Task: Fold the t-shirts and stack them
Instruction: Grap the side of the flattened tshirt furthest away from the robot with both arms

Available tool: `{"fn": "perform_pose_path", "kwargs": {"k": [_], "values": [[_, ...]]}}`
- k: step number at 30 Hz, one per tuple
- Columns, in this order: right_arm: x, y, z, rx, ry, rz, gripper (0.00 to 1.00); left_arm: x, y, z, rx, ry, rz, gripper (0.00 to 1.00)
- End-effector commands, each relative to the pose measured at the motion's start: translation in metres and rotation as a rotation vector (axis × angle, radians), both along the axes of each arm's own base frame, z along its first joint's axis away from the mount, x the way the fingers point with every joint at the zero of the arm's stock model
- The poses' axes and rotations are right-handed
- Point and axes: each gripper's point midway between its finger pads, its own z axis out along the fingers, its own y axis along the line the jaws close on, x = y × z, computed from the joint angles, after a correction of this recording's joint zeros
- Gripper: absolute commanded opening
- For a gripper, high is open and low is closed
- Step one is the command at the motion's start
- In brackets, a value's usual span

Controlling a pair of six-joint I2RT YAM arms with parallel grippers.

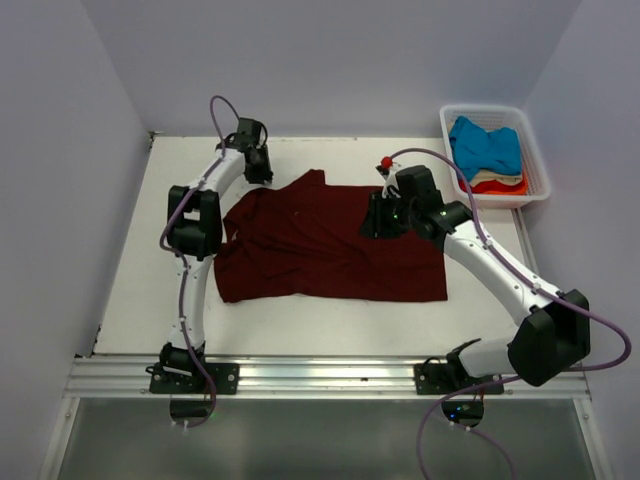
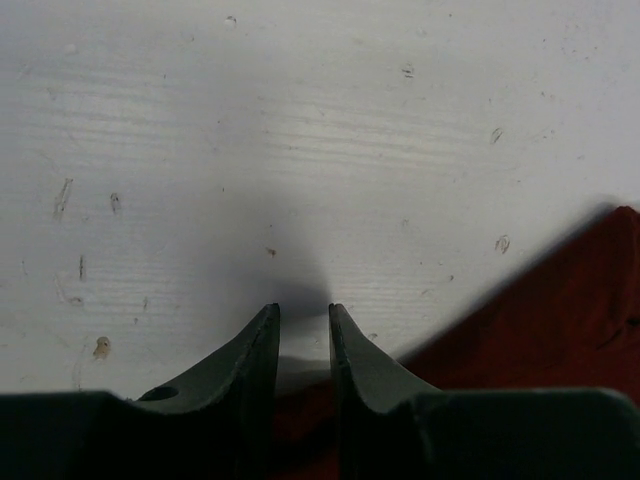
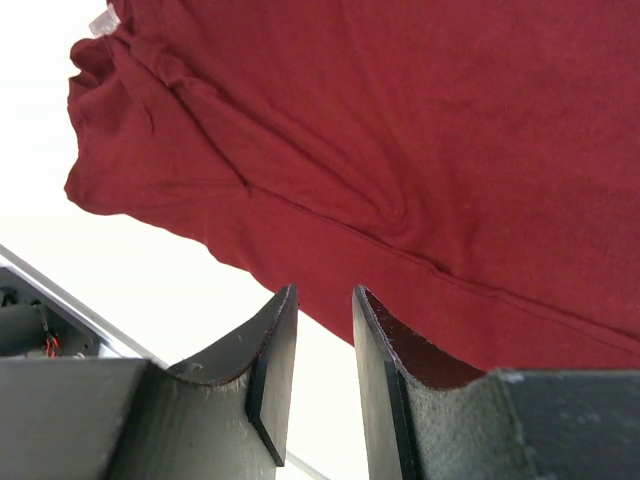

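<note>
Maroon shirt is spread flat mid-table. Right claw is over its far right part, barely parted, gripping nothing. Left claw is just off the sleeve near the far-left corner, also barely parted and empty. In the far-right corner, the basket holds the other shirts, blue on top.

The maroon t-shirt is plain and dark, on a white desk. The slatted basket is white; in it the blue t-shirt is bright, with a cream t-shirt and an orange-red t-shirt.
</note>
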Motion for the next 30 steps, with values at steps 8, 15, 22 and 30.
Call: {"fn": "perform_pose_path", "kwargs": {"k": [8, 15, 22, 30], "values": [[0.002, -0.003, -0.001, -0.009, -0.012, -0.027, 0.33, -0.048, -0.006, -0.012, -0.016, 0.074, -0.058, 0.21], [0.005, -0.001, -0.012, -0.019, 0.012, -0.03, 0.32, -0.091, -0.034, -0.018, -0.094, 0.105, -0.132, 0.15], [0.007, 0.0, -0.017, -0.014, 0.019, -0.03, 0.31, -0.095, -0.055, 0.024, -0.146, 0.017, -0.17, 0.03], [0.007, -0.003, -0.024, -0.037, 0.034, -0.039, 0.31, -0.11, -0.072, 0.071, -0.145, -0.076, -0.198, 0.0]]}}
